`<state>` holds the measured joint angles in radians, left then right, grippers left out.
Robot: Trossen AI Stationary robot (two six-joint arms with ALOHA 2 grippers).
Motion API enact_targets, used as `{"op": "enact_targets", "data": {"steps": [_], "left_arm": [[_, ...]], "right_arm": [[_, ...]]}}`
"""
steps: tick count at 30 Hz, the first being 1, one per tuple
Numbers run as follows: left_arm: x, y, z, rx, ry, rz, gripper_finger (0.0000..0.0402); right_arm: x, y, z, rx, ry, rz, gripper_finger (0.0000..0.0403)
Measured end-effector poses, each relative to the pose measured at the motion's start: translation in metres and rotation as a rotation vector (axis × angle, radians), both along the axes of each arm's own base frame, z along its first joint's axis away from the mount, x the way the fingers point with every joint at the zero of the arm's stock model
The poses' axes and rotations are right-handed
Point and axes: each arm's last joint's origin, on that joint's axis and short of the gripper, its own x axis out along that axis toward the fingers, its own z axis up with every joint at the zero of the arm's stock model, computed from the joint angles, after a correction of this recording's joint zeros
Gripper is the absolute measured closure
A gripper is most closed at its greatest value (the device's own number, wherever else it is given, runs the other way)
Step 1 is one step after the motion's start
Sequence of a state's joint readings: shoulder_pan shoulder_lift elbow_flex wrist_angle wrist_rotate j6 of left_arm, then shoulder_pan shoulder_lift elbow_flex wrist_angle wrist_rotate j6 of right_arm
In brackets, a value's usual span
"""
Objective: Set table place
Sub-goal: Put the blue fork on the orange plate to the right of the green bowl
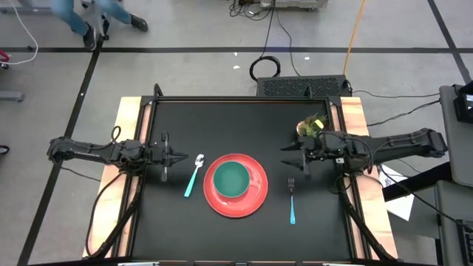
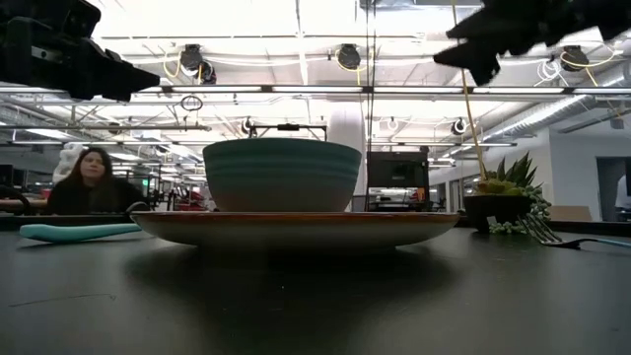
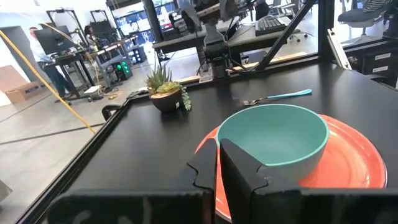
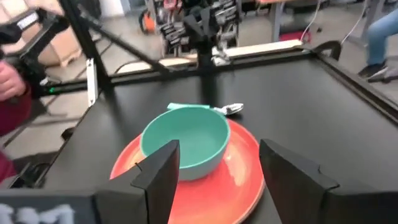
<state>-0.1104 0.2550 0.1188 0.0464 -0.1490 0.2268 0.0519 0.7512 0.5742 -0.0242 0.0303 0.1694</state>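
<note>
Bowl (image 1: 232, 179) on plate (image 1: 255, 198) mid-table (image 1: 222, 118); spoon (image 1: 194, 174) just left, fork (image 1: 292, 199) right, plant (image 1: 312, 125) behind fork.

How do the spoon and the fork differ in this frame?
The spoon lies on the left arm's side of the red plate; the fork lies on the right arm's side. The spoon's handle is mint, the fork's brighter blue. The spoon sits slanted, the fork nearly straight. Both lie flat on the table, heads toward the far edge, untouched by either tool.

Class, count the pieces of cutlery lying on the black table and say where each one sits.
2. The spoon lies left of the red plate; the fork lies right of it. None seems hidden.
</note>
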Motion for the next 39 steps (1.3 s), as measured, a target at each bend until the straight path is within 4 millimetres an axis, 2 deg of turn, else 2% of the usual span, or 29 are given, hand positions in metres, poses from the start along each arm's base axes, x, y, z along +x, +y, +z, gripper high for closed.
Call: {"op": "enact_targets", "data": {"steps": [5,9,14,22,27,34,39], "left_arm": [[0.000,0.000,-0.002,0.003,0.020,0.000,0.0376],[0.000,0.000,-0.003,0.004,0.032,-0.001,0.0376],[-0.001,-0.001,-0.006,-0.010,0.060,-0.019,0.0376],[0.000,-0.001,-0.002,-0.048,0.016,-0.047,0.0376],[0.000,-0.002,0.002,-0.057,-0.024,-0.047,0.0376],[0.000,-0.001,0.004,-0.059,-0.038,-0.046,0.0376],[0.000,-0.001,0.005,-0.020,-0.051,-0.042,0.0376]], "right_arm": [[0.009,0.008,0.020,-0.101,0.156,0.074,0.0192],[0.015,0.012,0.026,-0.227,0.216,0.147,0.0192],[0.025,0.013,0.019,-0.280,0.249,0.171,0.0192],[0.033,0.015,-0.003,-0.446,0.430,0.142,0.0192],[0.029,0.022,-0.002,-0.479,0.431,0.173,0.0187],[0.019,0.035,0.003,-0.593,0.409,0.237,0.0153],[0.013,0.045,0.007,-0.558,0.366,0.276,0.0148]]}}
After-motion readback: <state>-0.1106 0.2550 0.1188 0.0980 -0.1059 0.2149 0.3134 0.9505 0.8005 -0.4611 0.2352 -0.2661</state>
